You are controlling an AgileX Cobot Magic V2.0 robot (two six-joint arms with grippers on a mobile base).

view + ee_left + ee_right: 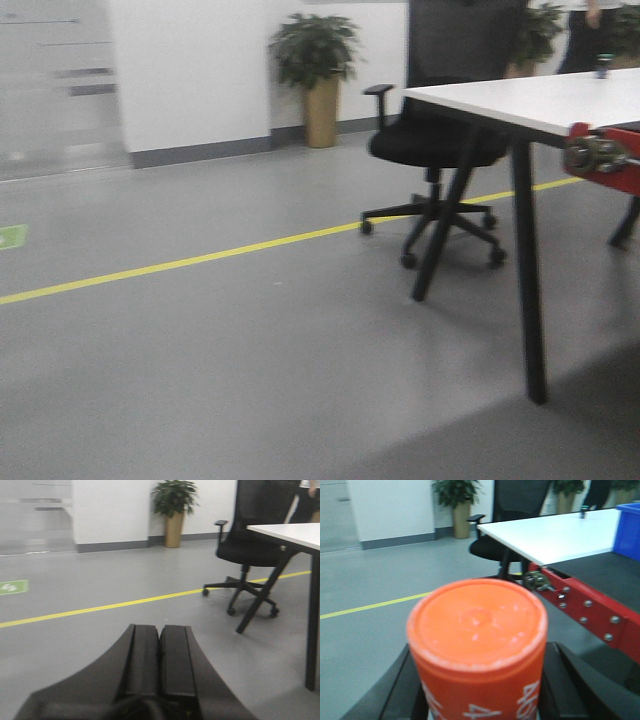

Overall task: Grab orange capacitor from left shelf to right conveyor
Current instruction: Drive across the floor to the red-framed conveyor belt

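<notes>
Though cropped below, orange capacitor (pixel 477 630) seemingly in grasp of right tool (pixel 481 692); left tool (pixel 160 636) clenched, empty

Office floor mixed with small factory set-up, as far as I can see.

Office signs: black swivel chair (pixel 435 145) on castors, white worktop (pixel 540 100) on black legs, potted plants (pixel 315 50) against white wall (pixel 190 70), frosted glass partition (pixel 55 90).

Workshop signs: bare grey floor (pixel 250 380) with yellow tape line (pixel 200 259), green floor sticker (pixel 12 586), conveyor (pixel 590 605) with red bolted frame and dark belt butting against worktop, blue bin (pixel 627 530) by belt.
</notes>
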